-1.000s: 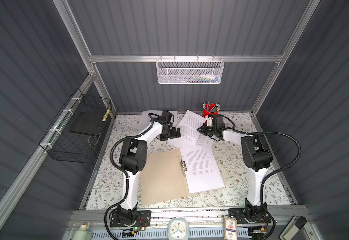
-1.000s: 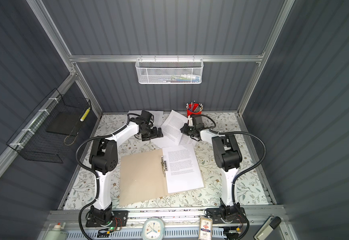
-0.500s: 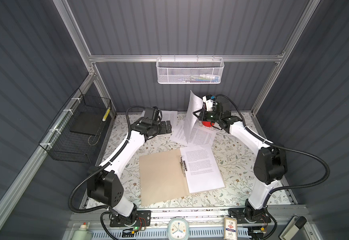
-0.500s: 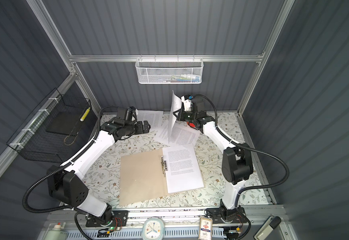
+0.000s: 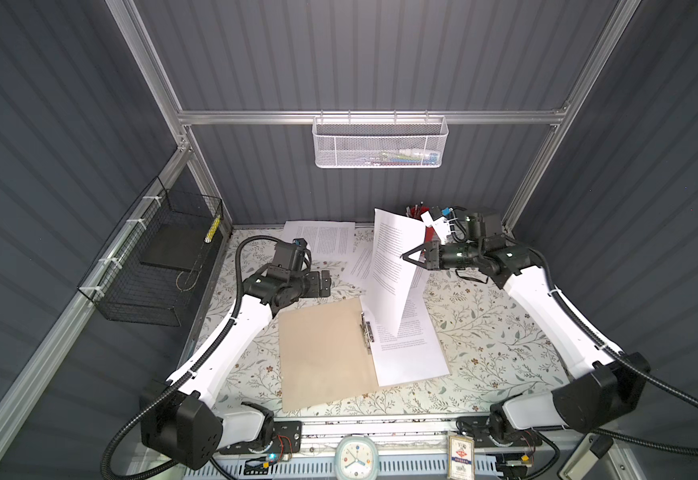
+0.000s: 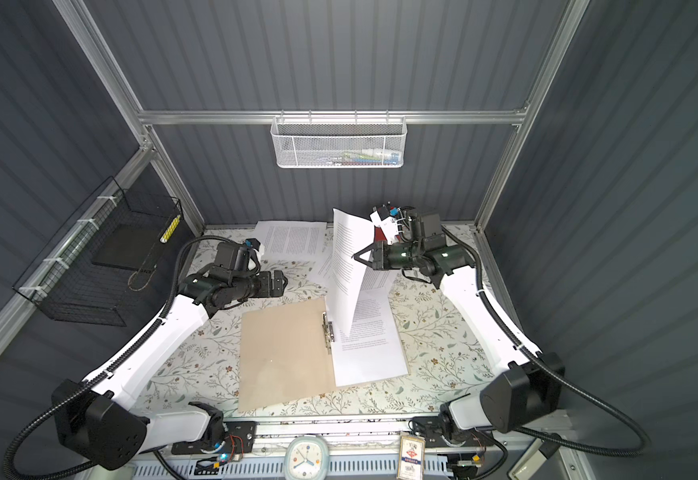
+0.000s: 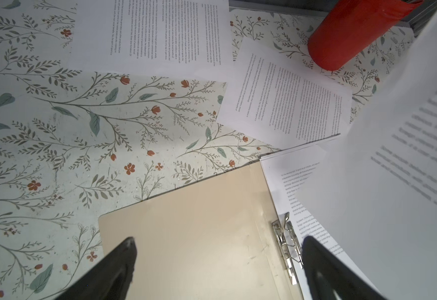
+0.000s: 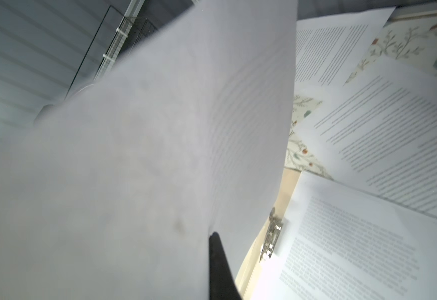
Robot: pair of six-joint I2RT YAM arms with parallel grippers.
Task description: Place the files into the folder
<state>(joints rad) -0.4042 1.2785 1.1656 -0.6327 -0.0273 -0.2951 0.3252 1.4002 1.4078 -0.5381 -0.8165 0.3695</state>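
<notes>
The tan folder (image 5: 322,357) (image 6: 285,353) lies open on the floral mat, its metal clip (image 5: 366,332) (image 7: 285,241) along the spine. Printed sheets (image 5: 409,357) rest on its right half. My right gripper (image 5: 404,257) (image 6: 355,256) (image 8: 211,239) is shut on the edge of one file sheet (image 5: 393,266) (image 8: 147,155). That sheet hangs upright, its lower corner over the folder's right half. My left gripper (image 5: 325,282) (image 6: 281,282) (image 7: 218,241) is open and holds nothing, just behind the folder's left half. Two more files (image 5: 322,237) (image 5: 360,266) lie flat at the back.
A red pen cup (image 7: 347,33) stands at the back, behind the hanging sheet. A white mesh basket (image 5: 380,143) hangs on the back wall. A black wire basket (image 5: 160,257) with a black slab hangs on the left wall. A clock (image 5: 355,457) sits at the front edge.
My right gripper has lifted a sheet off the back of the table; it now hangs over the folder. My left gripper, still open, has drawn back to the left.
</notes>
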